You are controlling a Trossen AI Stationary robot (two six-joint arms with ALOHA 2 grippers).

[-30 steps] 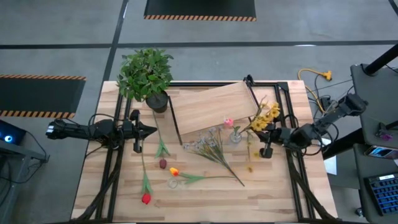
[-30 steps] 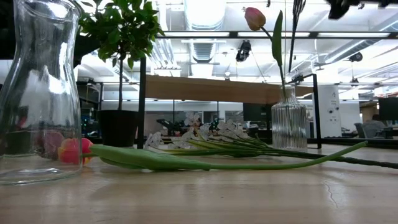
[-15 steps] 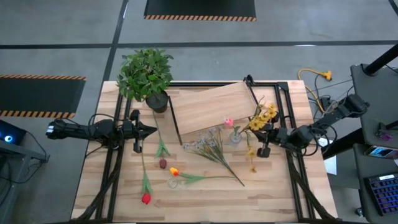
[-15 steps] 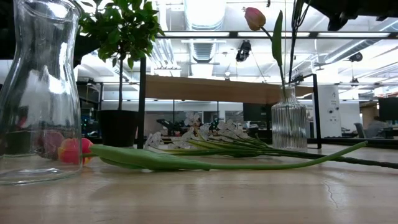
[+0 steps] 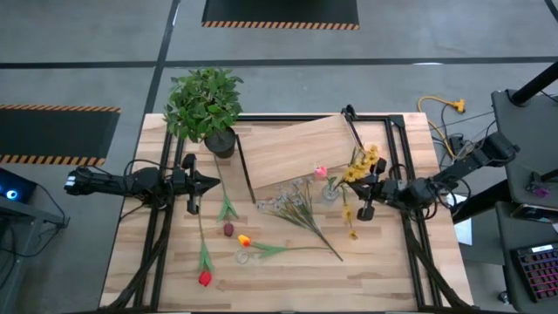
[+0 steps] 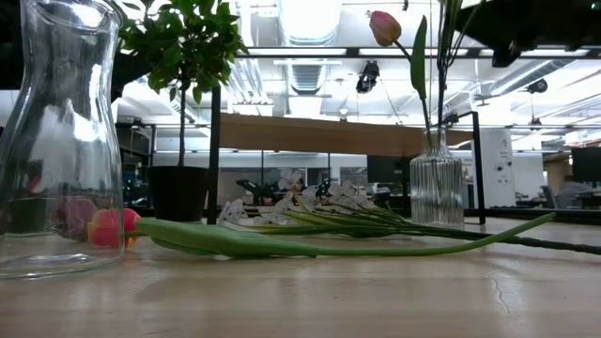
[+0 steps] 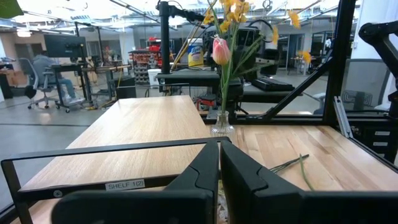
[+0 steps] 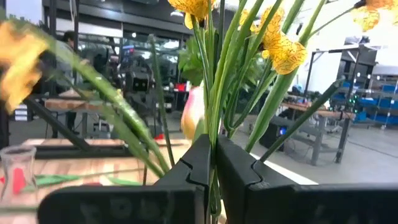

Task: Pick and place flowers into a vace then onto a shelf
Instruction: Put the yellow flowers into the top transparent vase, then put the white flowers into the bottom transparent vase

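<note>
From above, my right fingers (image 5: 362, 199) sit right of centre, pinched on the yellow flowers (image 5: 362, 163) just beside the ribbed vase (image 5: 330, 192) with its pink bud (image 5: 320, 172) — the shelf (image 5: 296, 150) lies above them. Level with the tabletop (image 6: 376, 291), that vase stands right of centre. My left fingers (image 7: 219, 163) are pressed together, holding nothing — at the high view's left.

Your desk (image 5: 288, 270) is pale plank wood, matt, grain visible. The shelf (image 5: 292, 148) has a smooth light wooden board on a thin black metal frame. The ribbed vase (image 6: 436, 188) and the big carafe (image 6: 58, 141) are clear glossy glass. Yellow flowers (image 8: 273, 43) look like matt fabric petals on smooth plastic stalks. Both tools, left tool (image 7: 219, 168) and right tool (image 8: 213, 163), are dark matt plastic.
</note>
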